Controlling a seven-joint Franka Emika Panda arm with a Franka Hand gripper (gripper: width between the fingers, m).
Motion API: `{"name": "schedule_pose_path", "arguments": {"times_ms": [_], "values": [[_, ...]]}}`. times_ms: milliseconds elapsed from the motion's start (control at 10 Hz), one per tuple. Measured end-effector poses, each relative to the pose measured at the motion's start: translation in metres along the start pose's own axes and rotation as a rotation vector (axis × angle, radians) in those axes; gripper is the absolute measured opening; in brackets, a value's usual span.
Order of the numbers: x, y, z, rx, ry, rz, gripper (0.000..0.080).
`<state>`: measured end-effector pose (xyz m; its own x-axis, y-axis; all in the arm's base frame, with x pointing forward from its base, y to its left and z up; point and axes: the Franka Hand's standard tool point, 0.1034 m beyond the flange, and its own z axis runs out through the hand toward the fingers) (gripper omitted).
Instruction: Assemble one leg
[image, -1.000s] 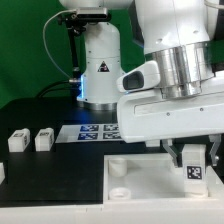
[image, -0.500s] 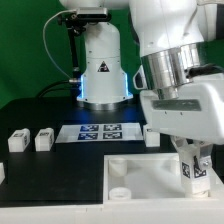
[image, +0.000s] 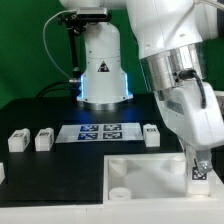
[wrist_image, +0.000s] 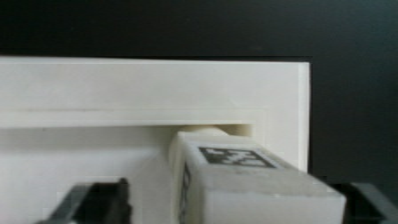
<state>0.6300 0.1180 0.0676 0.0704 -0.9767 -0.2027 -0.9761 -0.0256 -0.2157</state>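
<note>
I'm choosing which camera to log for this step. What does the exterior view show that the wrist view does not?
Only the exterior view shows the marker board, three loose pegs on the table, and the arm's base. Only the wrist view shows the jaws flanking the leg close up, with the leg's end at the plate's corner notch. Both show the gripper open around the tagged leg at the white plate.

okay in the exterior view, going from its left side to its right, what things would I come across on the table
Small white block → second small white block → the marker board → third small white block → the leg between the open jaws, above the large white plate in front.
</note>
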Motion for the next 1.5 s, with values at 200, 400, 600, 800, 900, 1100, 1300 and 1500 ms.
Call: {"name": "schedule_pose_path", "arguments": {"times_ms": [200, 400, 600, 800, 900, 1100, 1300, 1500], "values": [[-0.0055, 0.003, -0.0002, -0.067, -0.009, -0.4, 0.0639], [-0.0056, 0.0058, 0.0012, -0.086, -0.007, -0.661, 0.0648], [-0.0045, 0.0057, 0.0011, -0.086, -0.014, -0.866, 0.0648], [-0.0061, 0.0014, -0.0012, -0.106, 0.0, -1.106, 0.0648], [-0.0054, -0.0024, -0.0029, -0.119, 0.009, -1.272, 0.0648], [-0.0062, -0.0021, -0.002, -0.118, 0.009, -1.238, 0.0648], [-0.0068, -0.0018, -0.0018, -0.115, 0.015, -1.107, 0.0383], [-0.0027, 0.0009, -0.0012, -0.121, 0.024, -0.927, 0.0306]]}}
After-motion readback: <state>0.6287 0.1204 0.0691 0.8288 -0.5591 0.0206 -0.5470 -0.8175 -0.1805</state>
